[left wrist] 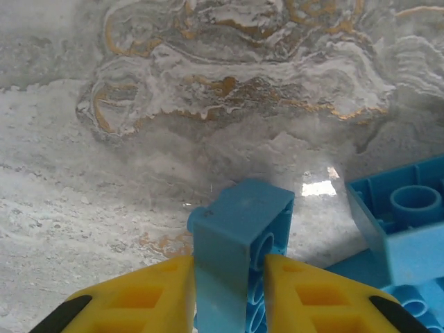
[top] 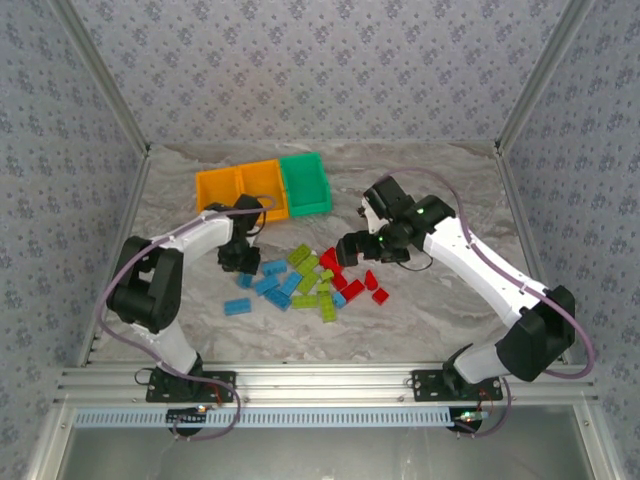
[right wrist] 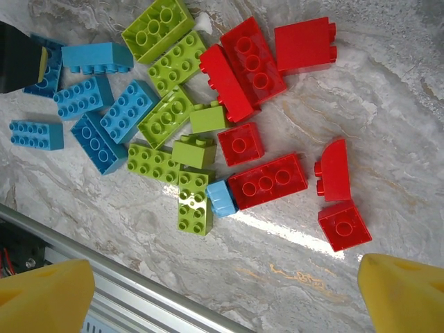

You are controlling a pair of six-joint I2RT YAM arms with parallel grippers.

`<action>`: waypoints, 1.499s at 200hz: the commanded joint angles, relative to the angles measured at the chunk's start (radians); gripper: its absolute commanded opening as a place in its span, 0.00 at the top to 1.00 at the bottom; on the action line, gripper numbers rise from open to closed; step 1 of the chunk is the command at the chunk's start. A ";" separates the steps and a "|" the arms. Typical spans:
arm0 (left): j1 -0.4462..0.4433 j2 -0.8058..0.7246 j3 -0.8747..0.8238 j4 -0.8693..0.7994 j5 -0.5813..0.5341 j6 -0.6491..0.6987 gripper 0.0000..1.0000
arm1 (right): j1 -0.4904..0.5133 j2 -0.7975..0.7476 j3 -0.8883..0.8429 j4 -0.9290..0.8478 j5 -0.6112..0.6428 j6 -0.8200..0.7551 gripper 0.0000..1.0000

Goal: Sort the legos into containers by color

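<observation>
A loose heap of legos lies mid-table: light blue ones (top: 272,285) on the left, lime green (top: 312,280) in the middle, red (top: 350,282) on the right. The containers stand in a row at the back: two orange bins (top: 218,187) (top: 262,182) and a green bin (top: 305,180). My left gripper (top: 243,262) is at the heap's left edge, its yellow fingers (left wrist: 152,291) shut on the two sides of a light blue lego (left wrist: 239,225). My right gripper (top: 350,245) hovers open over the red side, with red legos (right wrist: 267,180), green legos (right wrist: 166,69) and blue legos (right wrist: 97,59) below it.
Another light blue brick (left wrist: 409,222) lies just right of the held one. A small light blue piece (right wrist: 222,198) sits between a green brick and a red one. The aluminium rail (right wrist: 104,284) runs along the table's near edge. Cage walls stand close on both sides.
</observation>
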 commanded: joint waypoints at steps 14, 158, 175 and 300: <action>0.022 0.033 0.028 0.012 0.025 0.036 0.71 | 0.007 0.003 0.056 -0.038 0.031 -0.001 0.00; 0.021 0.115 0.067 0.065 0.081 -0.042 0.79 | 0.007 0.037 0.100 -0.065 0.040 -0.057 0.00; 0.024 0.052 0.080 0.058 0.081 -0.062 0.84 | 0.011 0.028 0.102 -0.042 0.011 -0.074 0.00; 0.276 0.270 0.663 0.059 -0.166 -0.182 0.86 | 0.033 -0.166 0.017 0.167 0.175 -0.065 0.00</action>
